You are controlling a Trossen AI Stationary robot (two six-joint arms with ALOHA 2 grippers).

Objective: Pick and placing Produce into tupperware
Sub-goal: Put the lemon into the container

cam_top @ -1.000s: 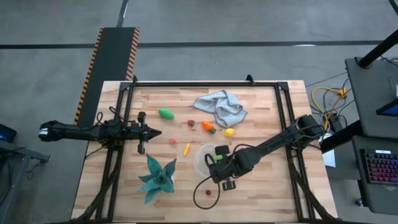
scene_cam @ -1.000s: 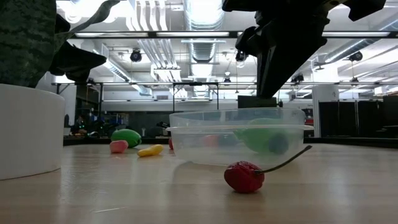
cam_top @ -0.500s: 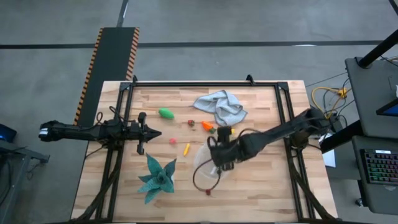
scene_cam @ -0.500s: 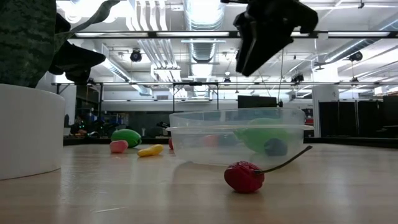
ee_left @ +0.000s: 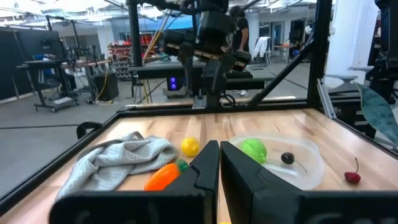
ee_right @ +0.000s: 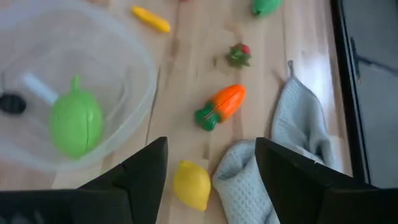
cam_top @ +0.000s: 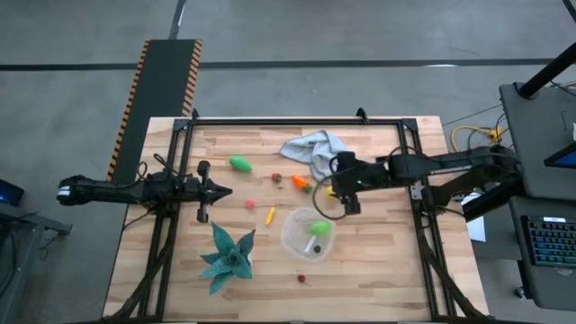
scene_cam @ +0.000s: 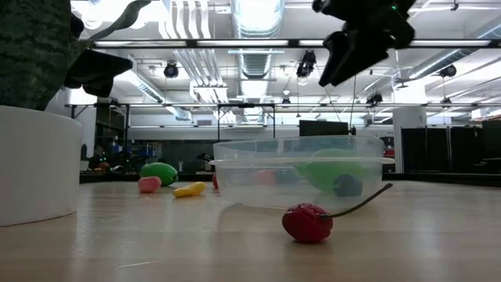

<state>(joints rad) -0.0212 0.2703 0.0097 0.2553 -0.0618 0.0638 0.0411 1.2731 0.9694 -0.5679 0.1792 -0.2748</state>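
The clear round tupperware [cam_top: 304, 236] stands near the table's middle, with a green piece [ee_right: 76, 121] and a small dark piece [ee_right: 11, 102] in it. My right gripper [cam_top: 329, 187] hangs open above the table, beyond the tupperware's far side. A yellow lemon [ee_right: 193, 185] lies below and between its fingers, untouched. An orange carrot [ee_right: 221, 106] lies next to the lemon. A red cherry [scene_cam: 307, 222] rests on the wood in front of the tupperware. My left gripper [cam_top: 220, 191] waits shut at the left side.
A crumpled grey-blue cloth [cam_top: 317, 153] lies at the far side, right by the lemon. A teal spiky plant [cam_top: 227, 256] in a white pot stands near left. A green piece [cam_top: 239, 164], a small pink one [cam_top: 250, 204] and a yellow one [cam_top: 269, 215] are scattered left of the tupperware.
My right gripper has risen out of the tupperware and gone toward the table's far right, ending over the lemon beside the cloth. The green piece stays in the tupperware.
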